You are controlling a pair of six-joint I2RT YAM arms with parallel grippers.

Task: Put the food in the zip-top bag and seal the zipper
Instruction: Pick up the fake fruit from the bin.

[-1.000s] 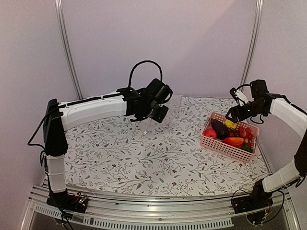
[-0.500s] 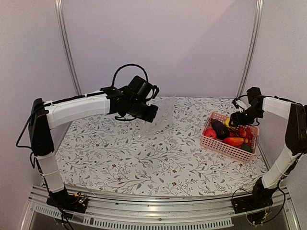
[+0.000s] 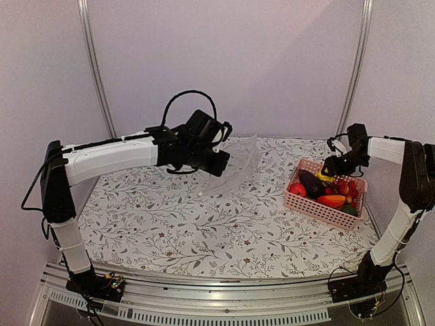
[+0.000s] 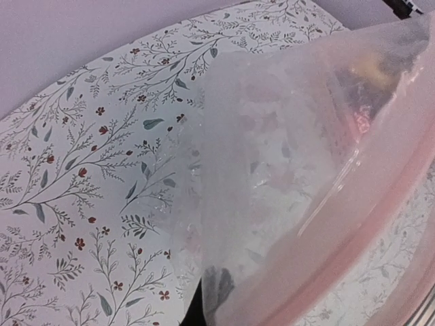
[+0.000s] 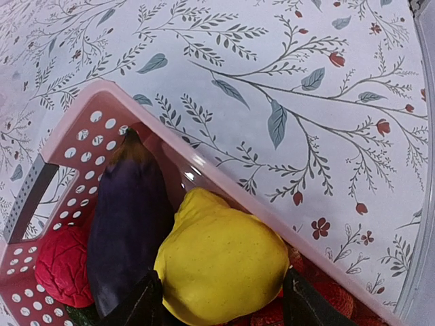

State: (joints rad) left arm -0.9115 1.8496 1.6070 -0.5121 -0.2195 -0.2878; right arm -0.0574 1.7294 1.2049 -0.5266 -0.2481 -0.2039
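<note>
One crinkly, clear zip-top bag (image 3: 239, 161) hangs pinched in the left pincer (image 3: 225, 161).

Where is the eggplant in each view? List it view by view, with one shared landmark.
Top external: eggplant in the pink basket, right of centre.
Left wrist: not made out; the zip-top bag blocks the view.
Right wrist: lower left, beside the yellow lemon.
Shared landmark: the floral tablecloth.
</note>
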